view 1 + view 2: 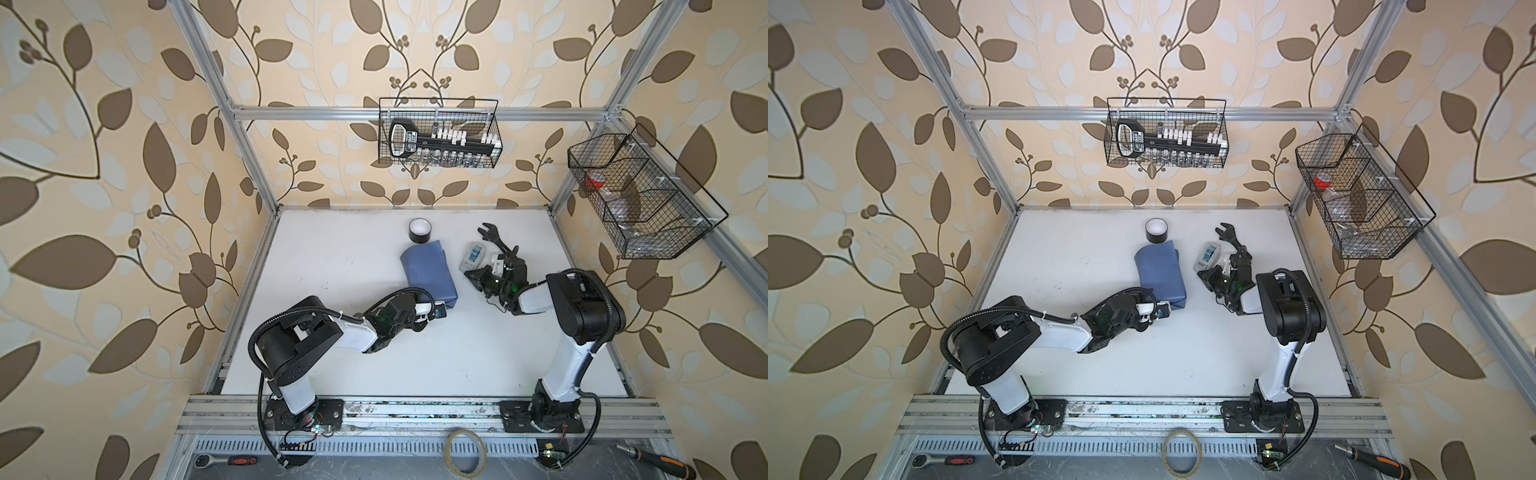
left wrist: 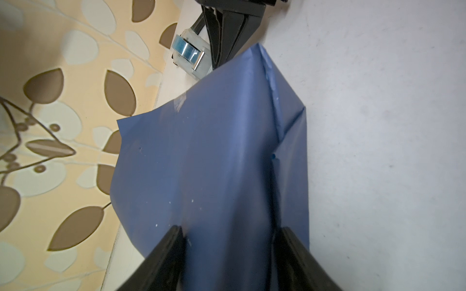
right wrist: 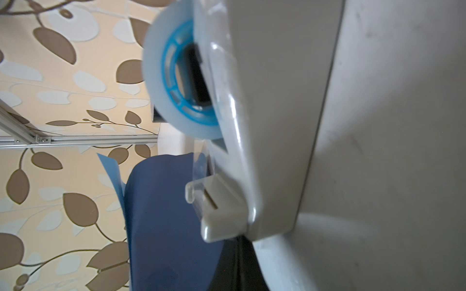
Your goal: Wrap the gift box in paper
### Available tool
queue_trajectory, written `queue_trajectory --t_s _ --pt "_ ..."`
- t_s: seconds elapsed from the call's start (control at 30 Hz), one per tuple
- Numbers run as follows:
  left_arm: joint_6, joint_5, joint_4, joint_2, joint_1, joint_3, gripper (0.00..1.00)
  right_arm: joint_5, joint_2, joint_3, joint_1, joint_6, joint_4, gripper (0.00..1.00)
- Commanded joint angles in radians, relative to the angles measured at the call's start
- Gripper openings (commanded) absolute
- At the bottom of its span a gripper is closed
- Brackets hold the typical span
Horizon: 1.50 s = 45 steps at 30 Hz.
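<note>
The paper [image 1: 428,270] [image 1: 1160,270] lies folded into a slate-blue bundle mid-table, its darker face outward. The gift box is hidden. My left gripper [image 1: 432,304] [image 2: 230,234] grips the bundle's near end, one finger pressed on each side of the paper [image 2: 214,151]. A clear tape dispenser [image 1: 473,254] [image 3: 227,113] sits to the right of the bundle. My right gripper [image 1: 473,276] [image 3: 238,262] is shut and empty at the dispenser's cutter end, apart from the paper [image 3: 164,214]. A light-blue paper edge [image 3: 111,171] sticks up behind the bundle.
A black tape roll [image 1: 419,230] stands just behind the bundle. A black wrench-like tool [image 1: 492,237] lies behind the dispenser. Wire baskets hang on the back wall [image 1: 440,133] and the right frame [image 1: 640,195]. A tape ring [image 1: 465,451] lies on the front rail.
</note>
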<state>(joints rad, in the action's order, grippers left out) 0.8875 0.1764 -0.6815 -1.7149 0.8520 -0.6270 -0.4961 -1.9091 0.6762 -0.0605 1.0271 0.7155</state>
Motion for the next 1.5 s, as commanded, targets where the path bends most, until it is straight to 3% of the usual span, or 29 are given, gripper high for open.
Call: queue_trajectory --t_s 0.0,0.37,0.7,0.97,1.17,1.47 --pt "0.032 0.037 0.182 -0.038 -0.01 0.01 0.6 0.036 -0.033 -0.016 0.007 -0.03 -0.114 0.0" --pt "0.03 0.037 0.186 -0.031 -0.01 0.011 0.6 0.03 0.061 -0.047 0.023 -0.071 -0.137 0.0" --pt "0.033 0.04 0.187 -0.046 -0.01 0.004 0.6 0.002 0.481 -0.225 0.016 -0.237 -0.287 0.0" --pt "0.028 0.035 0.19 -0.057 -0.01 -0.004 0.6 -0.06 0.798 -0.362 -0.155 -0.392 -0.372 0.0" --pt "0.027 0.037 0.191 -0.057 -0.01 -0.004 0.6 -0.114 0.81 -0.413 -0.258 -0.428 -0.287 0.0" --pt "0.028 0.041 0.188 -0.06 -0.01 -0.004 0.6 -0.084 0.662 -0.412 -0.339 -0.421 -0.158 0.0"
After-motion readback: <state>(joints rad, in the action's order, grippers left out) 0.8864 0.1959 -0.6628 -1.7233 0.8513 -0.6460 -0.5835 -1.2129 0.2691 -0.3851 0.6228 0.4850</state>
